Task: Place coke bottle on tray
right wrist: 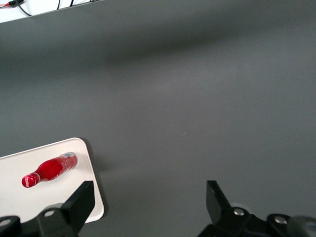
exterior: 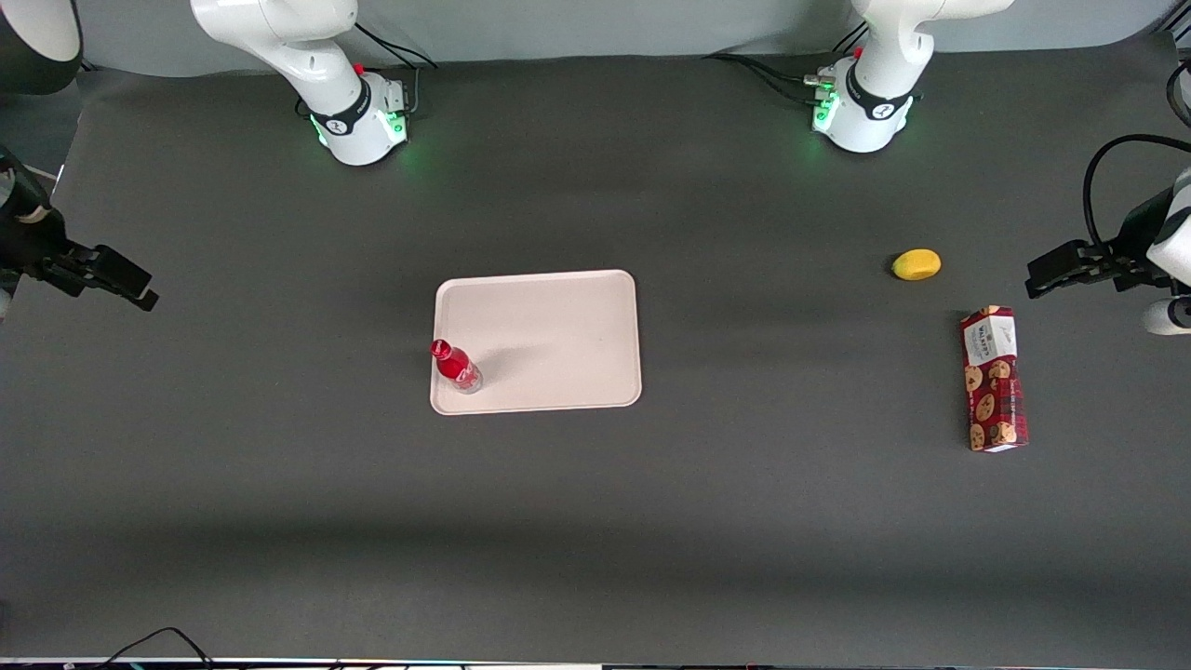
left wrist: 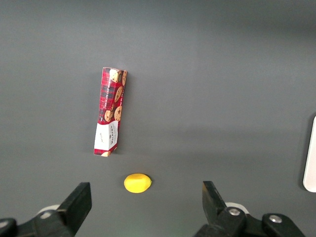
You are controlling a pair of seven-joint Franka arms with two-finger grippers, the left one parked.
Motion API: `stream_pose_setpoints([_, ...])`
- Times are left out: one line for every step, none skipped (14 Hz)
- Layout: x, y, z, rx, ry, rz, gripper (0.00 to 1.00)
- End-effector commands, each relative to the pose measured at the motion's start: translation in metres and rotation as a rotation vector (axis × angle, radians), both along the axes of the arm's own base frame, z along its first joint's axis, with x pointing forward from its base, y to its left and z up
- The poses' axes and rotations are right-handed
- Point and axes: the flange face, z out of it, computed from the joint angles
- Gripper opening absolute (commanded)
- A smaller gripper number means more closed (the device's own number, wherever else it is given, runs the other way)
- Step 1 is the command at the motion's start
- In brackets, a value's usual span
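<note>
The coke bottle [exterior: 455,367] stands apparently upright, cap up, on the tray [exterior: 558,326], in its near corner toward the working arm's end. Farther off, well apart, the claw [exterior: 140,290] hangs open and empty above the bench [exterior: 595,521].

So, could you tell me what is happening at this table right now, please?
The coke bottle stands upright on the tray, in the corner nearest the front camera and toward the working arm's end. Nothing is holding it: the right arm's gripper hangs off at its own end of the table, well away from the tray, its fingers open and empty. A cookie box and a yellow lemon-like object lie toward the parked arm's end, untouched.
</note>
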Motion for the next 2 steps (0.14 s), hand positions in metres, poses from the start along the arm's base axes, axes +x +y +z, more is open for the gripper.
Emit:
stream_pose_setpoints([0.0061,0.001,0.0045,0.009,-0.004,0.005,1.0])
stream_pose_setpoints([0.0061,0.001,0.0045,0.009,-0.004,0.005,1.0])
